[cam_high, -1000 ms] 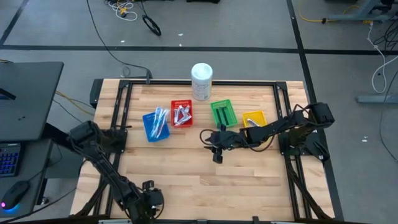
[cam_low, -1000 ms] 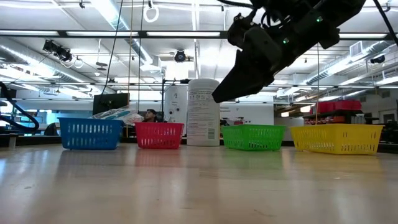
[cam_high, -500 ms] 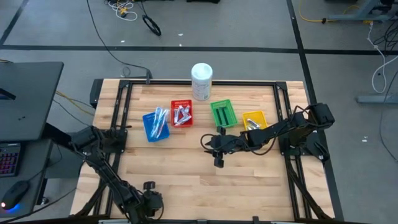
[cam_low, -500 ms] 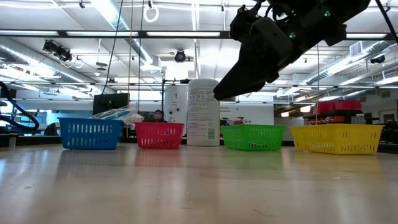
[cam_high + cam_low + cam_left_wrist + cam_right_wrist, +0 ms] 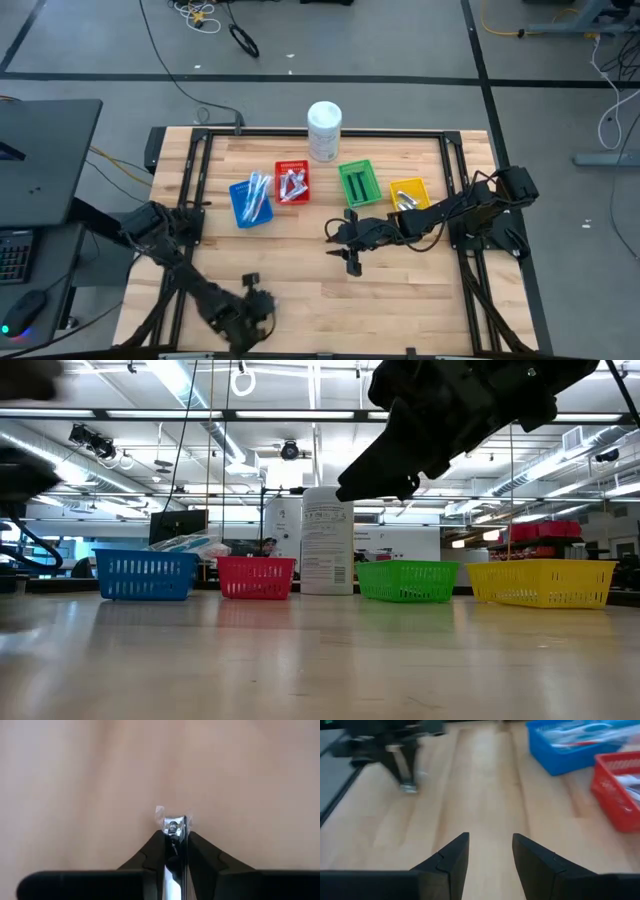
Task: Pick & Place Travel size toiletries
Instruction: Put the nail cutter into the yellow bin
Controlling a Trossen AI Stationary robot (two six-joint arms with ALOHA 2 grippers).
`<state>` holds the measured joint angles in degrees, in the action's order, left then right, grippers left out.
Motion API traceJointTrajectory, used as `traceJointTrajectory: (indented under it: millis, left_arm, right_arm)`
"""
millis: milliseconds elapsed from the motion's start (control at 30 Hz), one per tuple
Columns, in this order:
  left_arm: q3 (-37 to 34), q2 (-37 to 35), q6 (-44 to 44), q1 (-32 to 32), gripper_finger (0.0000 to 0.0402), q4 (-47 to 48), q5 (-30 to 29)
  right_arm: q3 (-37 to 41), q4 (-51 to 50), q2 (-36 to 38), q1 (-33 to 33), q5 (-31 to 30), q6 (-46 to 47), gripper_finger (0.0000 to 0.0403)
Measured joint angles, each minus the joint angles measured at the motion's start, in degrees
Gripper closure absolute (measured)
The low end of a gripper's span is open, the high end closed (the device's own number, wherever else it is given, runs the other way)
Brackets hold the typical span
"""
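Observation:
My left gripper (image 5: pixel 250 284) is over the near left part of the table, shut on a small silvery toiletry item (image 5: pixel 172 821). From the right wrist view, it (image 5: pixel 408 775) points down with the item (image 5: pixel 409 787) at its tips. My right gripper (image 5: pixel 351 262) hangs open over the table's middle, nothing between its fingers (image 5: pixel 451 855). More toiletries lie in the blue basket (image 5: pixel 251 200) and the red basket (image 5: pixel 292 184). My left gripper pinches the silvery item between its two fingers (image 5: pixel 156 842), which come at it from above, pointing down. The item's shiny end (image 5: pixel 173 818) sticks out past the fingertips. Whether it is clear of the table, I cannot tell.
A green basket (image 5: pixel 358 183) and a yellow basket (image 5: pixel 408 192) stand in the same row to the right. The white tub (image 5: pixel 324 130) stands at the far edge. Bare wood lies between the two grippers and along the near edge.
My left gripper has gone a little toward the far and right edges, its arm swinging with it. My right gripper has come slightly toward the near edge.

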<state>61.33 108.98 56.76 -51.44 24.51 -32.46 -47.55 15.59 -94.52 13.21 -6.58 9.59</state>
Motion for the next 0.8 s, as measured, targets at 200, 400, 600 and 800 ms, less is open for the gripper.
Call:
traceJointTrajectory:
  millis: [200,400,600,800]
  left_arm:
    - [3.4,0.1,-6.3,6.0,0.0324,4.7,-11.4]
    - [10.7,0.0,-15.6,14.2,0.0334,6.4,-19.5]
    - [19.4,-1.7,-23.3,18.8,0.0327,12.4,-26.8]
    - [21.6,-10.9,-26.7,24.1,0.0335,18.0,-24.2]
  right_arm:
    - [0.0,0.0,0.0,0.1,5.7,-1.4,0.0242]
    - [0.0,-0.5,0.0,0.5,5.3,-4.4,0.0242]
    - [0.0,-5.0,0.9,0.5,2.1,-6.7,0.0242]
    - [0.0,-13.4,7.3,0.5,-5.4,-8.1,0.0242]
